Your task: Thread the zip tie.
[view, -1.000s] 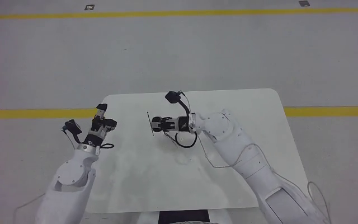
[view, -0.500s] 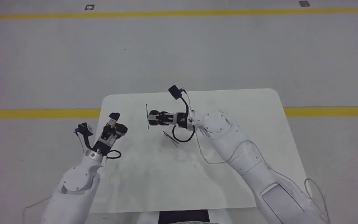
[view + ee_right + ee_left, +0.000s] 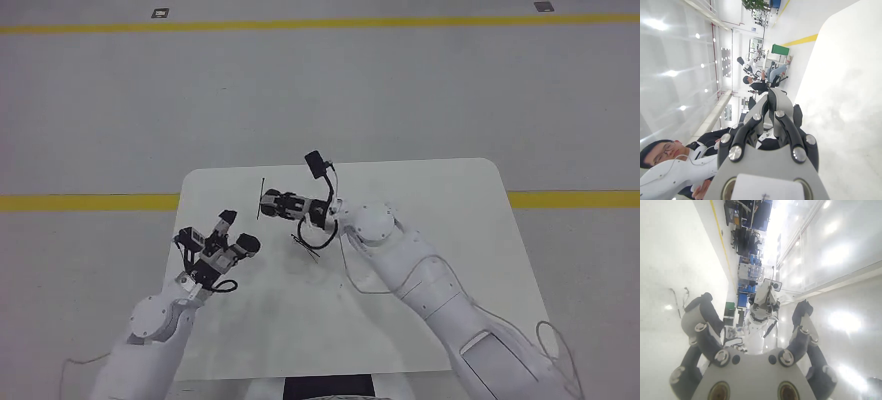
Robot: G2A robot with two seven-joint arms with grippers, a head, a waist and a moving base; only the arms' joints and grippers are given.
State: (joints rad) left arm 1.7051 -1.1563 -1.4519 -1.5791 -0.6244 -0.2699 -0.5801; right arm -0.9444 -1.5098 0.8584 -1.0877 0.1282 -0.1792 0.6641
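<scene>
— Where's the left arm (image 3: 152, 318)?

— It rises from the near left corner of the counter (image 3: 450, 200), forearm slanting in toward the middle. Its jaws are spread wide, the two fingers (image 3: 706, 311) well apart and aimed at the other arm.

— And the right arm (image 3: 430, 285)?

— Stretched across from the near right and bent at the elbow, wrist (image 3: 318, 212) level and pointing left. Its jaws are pressed together above the counter's far-left part.
</scene>
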